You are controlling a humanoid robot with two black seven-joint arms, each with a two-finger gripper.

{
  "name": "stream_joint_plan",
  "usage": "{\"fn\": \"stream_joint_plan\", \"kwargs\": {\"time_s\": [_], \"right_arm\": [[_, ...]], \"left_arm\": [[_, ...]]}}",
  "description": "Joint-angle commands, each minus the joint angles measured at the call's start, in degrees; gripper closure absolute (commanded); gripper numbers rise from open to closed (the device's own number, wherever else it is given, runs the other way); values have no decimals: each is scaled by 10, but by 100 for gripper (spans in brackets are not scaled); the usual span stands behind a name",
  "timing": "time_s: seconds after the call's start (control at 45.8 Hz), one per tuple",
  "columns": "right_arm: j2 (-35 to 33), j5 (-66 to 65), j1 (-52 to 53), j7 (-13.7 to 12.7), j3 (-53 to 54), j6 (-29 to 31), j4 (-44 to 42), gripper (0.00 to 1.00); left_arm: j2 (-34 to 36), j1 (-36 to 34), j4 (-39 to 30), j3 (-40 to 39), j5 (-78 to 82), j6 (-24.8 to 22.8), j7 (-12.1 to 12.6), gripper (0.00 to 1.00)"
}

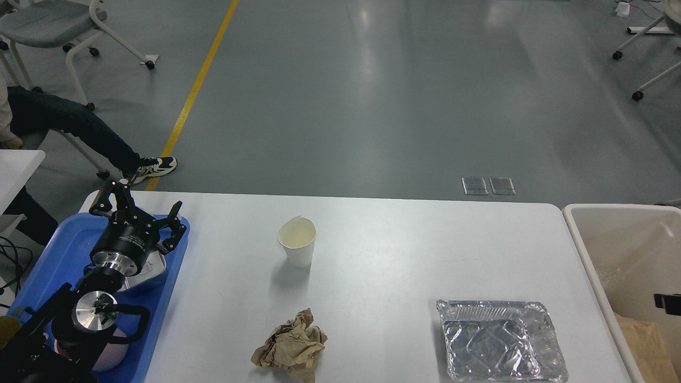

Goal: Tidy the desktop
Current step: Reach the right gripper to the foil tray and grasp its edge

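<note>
The white desktop (393, 255) holds a white paper cup (297, 242) standing upright, a crumpled brown paper ball (290, 346) near the front edge, and an empty foil tray (500, 340) at the front right. My left gripper (144, 205) is open and empty. It hovers over the far end of the blue tray (58, 250), above a small metal box (151, 266) that lies in the tray. Of my right arm only a small black piece (667, 304) shows at the right edge, over the bin; I cannot tell its fingers apart.
A beige bin (585, 250) stands against the desktop's right end, with brown paper (646, 335) inside. A pink object (109, 357) lies in the blue tray under my left arm. A seated person's leg (80, 133) and chairs are beyond the table at the left.
</note>
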Motion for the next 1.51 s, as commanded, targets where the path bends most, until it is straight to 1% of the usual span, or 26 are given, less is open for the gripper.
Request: {"fn": "stream_joint_plan", "kwargs": {"time_s": [0.0,0.131,0.284,0.524,0.743,1.005,1.311,1.333,1.354,1.376,1.464,1.486], "right_arm": [[74,-22,13,-1,-1,-2,-20,0],[133,-55,12,-1,-4,0,-22,0],[170,-81,13,-1,-4,5,-24,0],[185,-81,13,-1,-9,26,-31,0],[212,-74,13,-1,-25,26,-61,0],[264,-74,13,-1,-26,27,-103,0],[293,-80,19,-1,-63,28,-115,0],[296,-80,19,0,-64,28,-118,1],[298,-80,20,0,-64,27,-120,4],[301,-80,23,0,-65,27,-125,10],[312,-84,30,0,-67,26,-139,30],[316,-85,31,0,-67,26,-143,36]], "left_arm": [[-1,-1,2,0,0,5,0,3],[1,0,2,1,0,4,0,3],[5,2,2,8,1,-2,1,3],[-1,0,25,9,1,-2,5,3],[-3,1,26,10,1,-2,9,3],[-4,3,26,10,1,-1,9,3],[-4,5,26,11,1,-1,9,3],[-4,5,26,11,1,-2,9,3],[-4,5,26,11,1,-2,9,3],[-4,5,26,11,1,-2,9,3],[-4,5,26,11,1,-2,9,3],[-4,5,26,11,2,-2,9,3]]}}
